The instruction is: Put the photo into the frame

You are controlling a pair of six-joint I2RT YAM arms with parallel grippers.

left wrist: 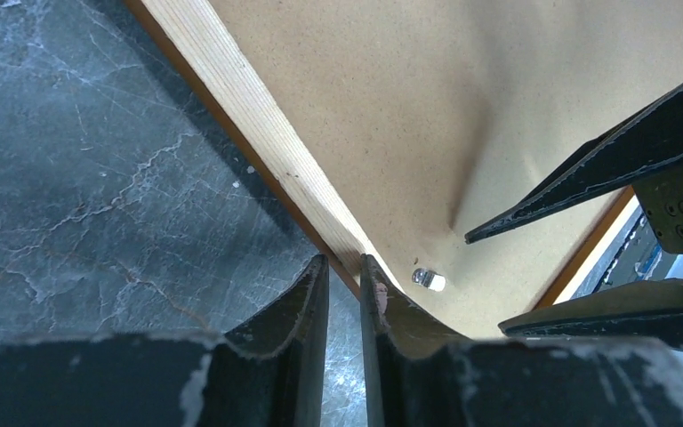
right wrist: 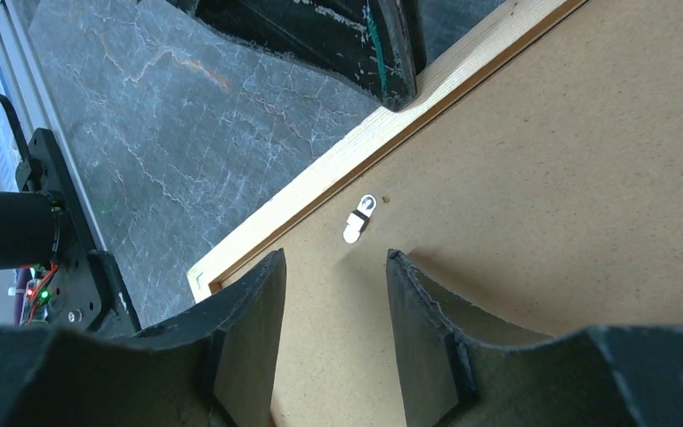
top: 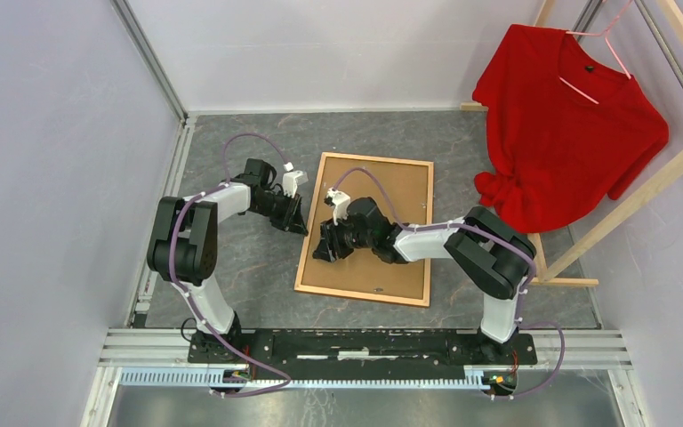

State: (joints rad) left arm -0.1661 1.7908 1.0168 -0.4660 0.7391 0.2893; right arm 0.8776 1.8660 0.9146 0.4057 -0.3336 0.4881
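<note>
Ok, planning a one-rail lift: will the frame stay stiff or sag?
Probably stiff: the frame has solid-looking, if thin, wooden rails. Held by one rail, so wide a thing would likely tilt. Its backing board may shift if the small tab is loose.

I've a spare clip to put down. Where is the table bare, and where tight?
Bare: the table between frame and back wall, and near-left between frame, left arm and base rail. Crowded: the frame's left rail, where left gripper and right gripper sit close, and the right side, by shirt and rack.
</note>
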